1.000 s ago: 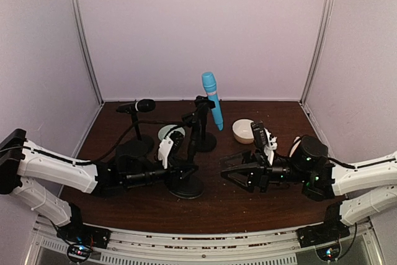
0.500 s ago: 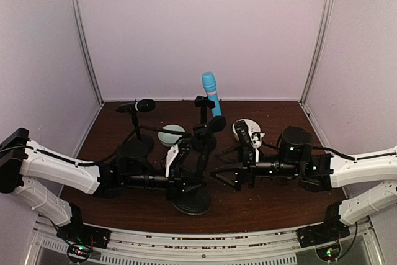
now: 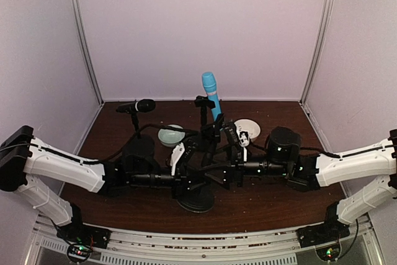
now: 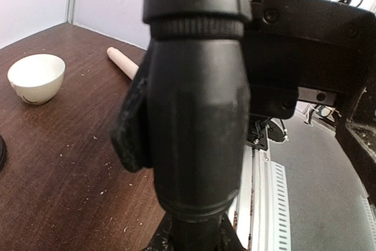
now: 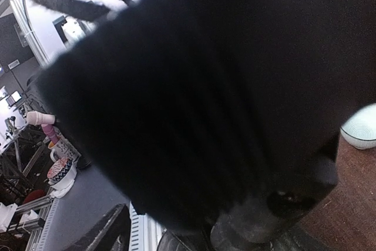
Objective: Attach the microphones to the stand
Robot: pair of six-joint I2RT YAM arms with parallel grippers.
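A black handheld microphone point(image 3: 140, 105) sits level in the clip of a black stand with a round base point(image 3: 139, 147), well to the left of and behind the near black microphone stand point(image 3: 196, 198), which is held tilted, its round foot lifted off the dark brown wooden table point(image 3: 273, 193). A small pale blue bowl point(image 3: 169, 134) lies behind and a little left of that near stand. The left gripper point(image 3: 192, 177) reaches in from the left and is clamped on the near stand's post, which fills the left wrist view between the fingers. Straight behind the near stand, a light blue handheld microphone point(image 3: 211, 93) stands head up and slightly tilted in the clip of a third black stand point(image 3: 203, 108). A cream-beige stick microphone point(image 4: 121, 63) lies flat on the table beyond the post, only one end showing, near a small white bowl point(image 3: 251, 125) behind and right of the near stand. The right gripper point(image 3: 218, 173) is close against the near stand's right side; its wrist view is a black blur, and its jaws are partly open.
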